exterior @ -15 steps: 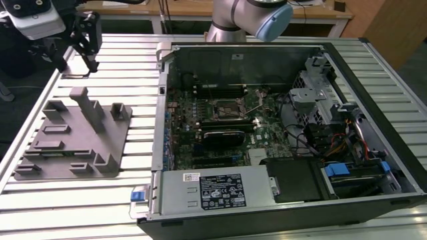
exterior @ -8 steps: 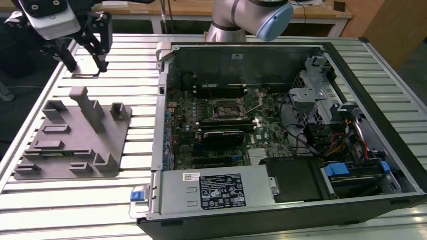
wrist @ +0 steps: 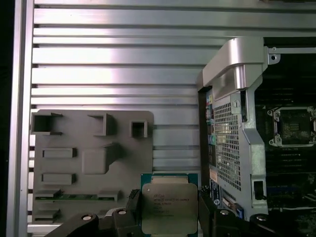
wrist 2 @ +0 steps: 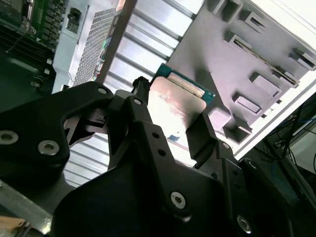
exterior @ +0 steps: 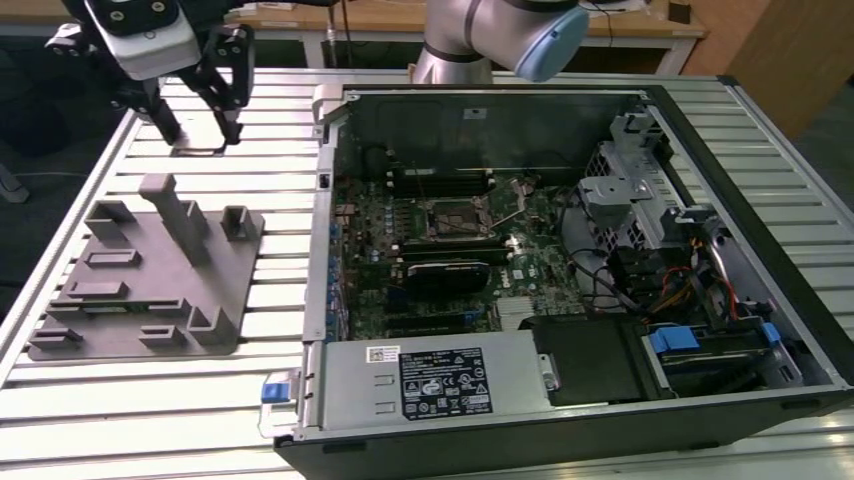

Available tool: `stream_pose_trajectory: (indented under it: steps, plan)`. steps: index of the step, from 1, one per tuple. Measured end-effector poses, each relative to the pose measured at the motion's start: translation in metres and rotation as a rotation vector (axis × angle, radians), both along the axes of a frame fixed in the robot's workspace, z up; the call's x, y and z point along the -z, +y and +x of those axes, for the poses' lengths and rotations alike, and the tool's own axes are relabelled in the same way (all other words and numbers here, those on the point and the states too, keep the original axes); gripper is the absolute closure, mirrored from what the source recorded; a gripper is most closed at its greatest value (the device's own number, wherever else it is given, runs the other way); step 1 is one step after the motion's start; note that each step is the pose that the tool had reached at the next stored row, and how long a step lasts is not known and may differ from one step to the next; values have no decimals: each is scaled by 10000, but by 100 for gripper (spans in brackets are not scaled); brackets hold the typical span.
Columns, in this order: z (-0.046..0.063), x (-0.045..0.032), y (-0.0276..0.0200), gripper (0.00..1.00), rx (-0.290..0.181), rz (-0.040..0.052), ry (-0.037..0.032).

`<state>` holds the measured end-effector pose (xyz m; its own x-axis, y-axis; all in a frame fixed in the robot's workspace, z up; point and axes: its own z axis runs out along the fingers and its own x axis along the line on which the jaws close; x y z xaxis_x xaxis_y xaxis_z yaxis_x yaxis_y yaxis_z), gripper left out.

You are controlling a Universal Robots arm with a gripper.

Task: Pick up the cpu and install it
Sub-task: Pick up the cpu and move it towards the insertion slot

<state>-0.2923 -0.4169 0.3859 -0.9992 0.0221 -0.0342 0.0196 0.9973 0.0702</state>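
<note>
My claw (exterior: 200, 138), upper left in the exterior view, is clenched on the cpu (wrist: 169, 207) over the table (exterior: 267, 150).

Gripper (wrist: 169, 205) is holding the cpu (wrist: 170, 217) by opposite edges, dark fingers (wrist: 133, 201) apparently pressing both sides. Grey fixture tray (wrist: 94, 163) is lying on the slatted table (wrist: 113, 64) just in front of the gripper. Computer case (wrist: 237, 98) is sitting open beside the tray, socket (wrist: 295, 126) showing inside.
</note>
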Motion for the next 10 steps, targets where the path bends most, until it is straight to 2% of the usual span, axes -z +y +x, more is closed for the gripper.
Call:
stream_pose_trajectory:
  steps: [10]
  plan:
    - [343,0,5,45,1,0,0]
